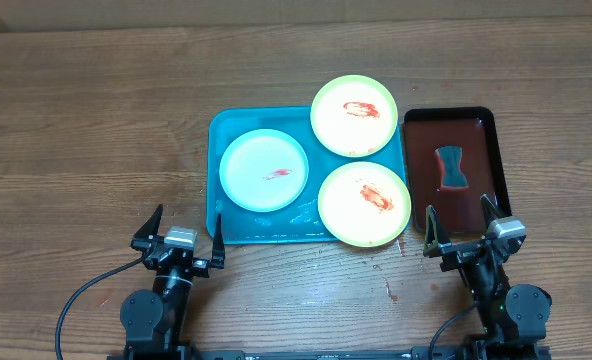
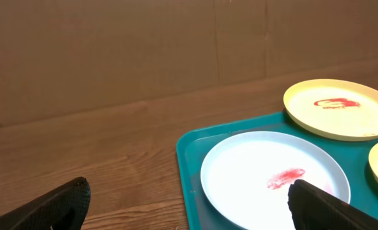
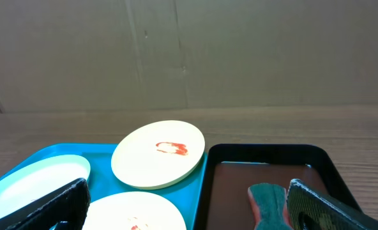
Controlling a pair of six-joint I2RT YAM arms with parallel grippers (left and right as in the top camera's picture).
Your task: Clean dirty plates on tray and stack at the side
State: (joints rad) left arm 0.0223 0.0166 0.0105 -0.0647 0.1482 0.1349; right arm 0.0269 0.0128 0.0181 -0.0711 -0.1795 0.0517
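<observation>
The turquoise tray point(image 1: 216, 180) sits mid-tabletop point(image 1: 76, 130) and carries all three plates, none of them cleaned or stacked. The blue-white plate point(image 1: 264, 172) lies flat in its left half with a small red smear. The far yellow-green plate point(image 1: 354, 116) rides over the tray's far right corner, and the near yellow-green plate point(image 1: 364, 203) overhangs the near right corner. Both have red sauce in the middle. Just right of the tray stands a dark brown-red tray point(image 1: 476, 190) with a teal sponge point(image 1: 452, 168) lying in it.

The left arm point(image 1: 174, 262) waits near the tray's near left corner, and the right arm point(image 1: 491, 255) at the near end of the dark tray. Both sets of jaws are spread wide and grip nothing.

The work looks unstarted, so the step in hand is fetching the cleaning tool. The right arm would likely reach forward and down, closing on the sponge across its narrow waist. The left arm could then pin the rim of a plate so it does not slide while being wiped. The overhanging plates may tip if pressed on their outer edge.
</observation>
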